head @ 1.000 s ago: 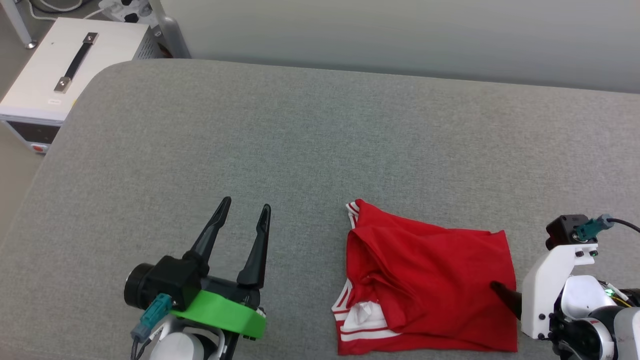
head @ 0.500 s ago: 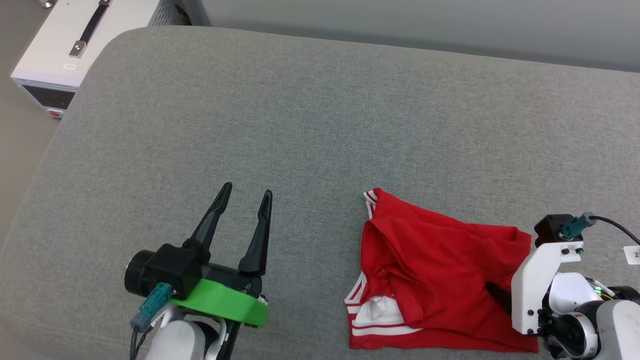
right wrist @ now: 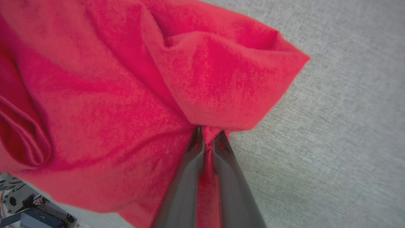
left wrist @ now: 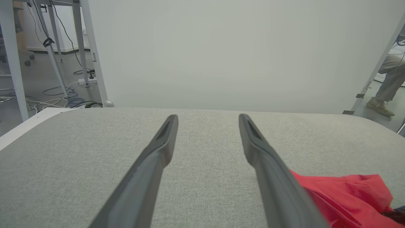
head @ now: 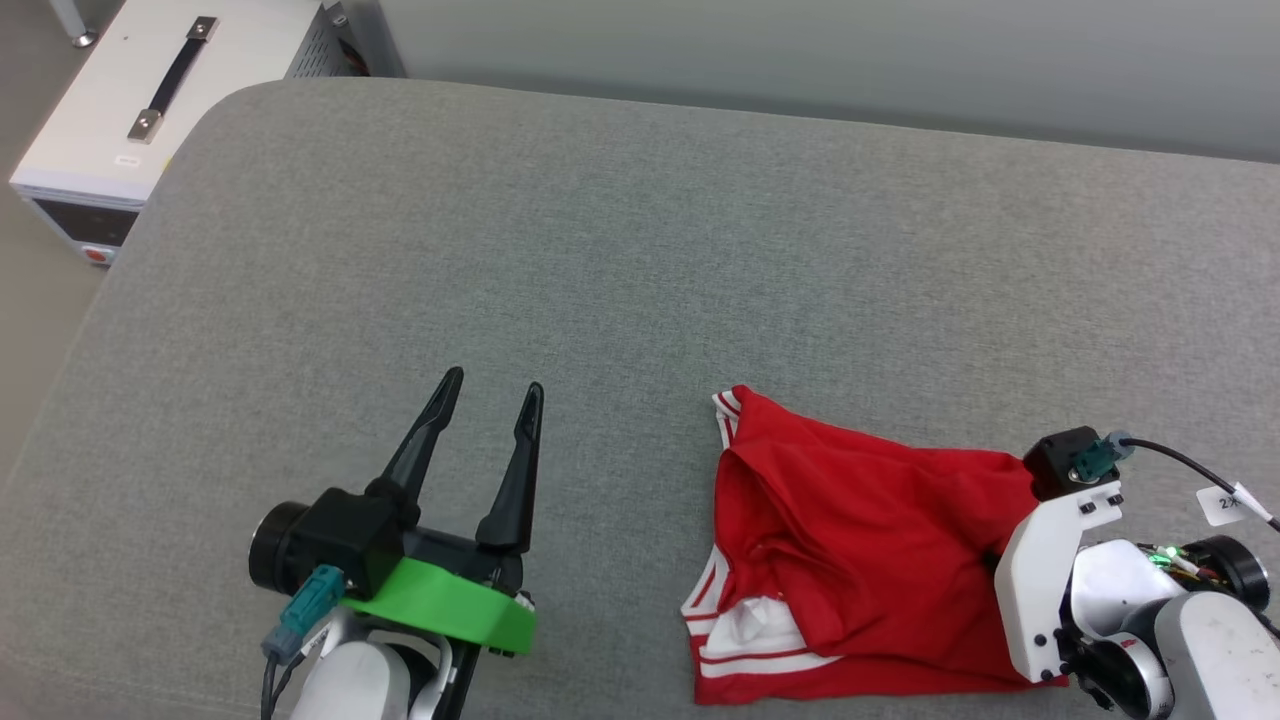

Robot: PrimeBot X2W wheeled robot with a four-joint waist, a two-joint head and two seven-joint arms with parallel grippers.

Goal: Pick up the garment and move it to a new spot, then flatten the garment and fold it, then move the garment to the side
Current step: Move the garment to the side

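Observation:
The garment (head: 860,550), a red T-shirt with white sleeve and striped trim, lies bunched on the grey cushion (head: 600,260) at the lower right of the head view. In the right wrist view my right gripper (right wrist: 208,132) is shut on a pinch of the garment's (right wrist: 126,95) red fabric near its right edge. In the head view its white wrist mount hides the fingers. My left gripper (head: 492,392) hovers open over bare cushion to the left of the garment, nothing between its fingers (left wrist: 161,148). A red corner of the garment (left wrist: 345,199) lies beside them.
A white box with a black handle (head: 130,110) stands on the floor past the cushion's far left corner. A pale wall (head: 800,50) runs behind the cushion. Table legs and cables (left wrist: 53,63) stand at the left, and a person's leg and shoe (left wrist: 384,95) at the far right.
My right gripper has shut on the garment's fabric; its wrist moved in over the red cloth. The head camera shifted. The left gripper has stayed open in place.

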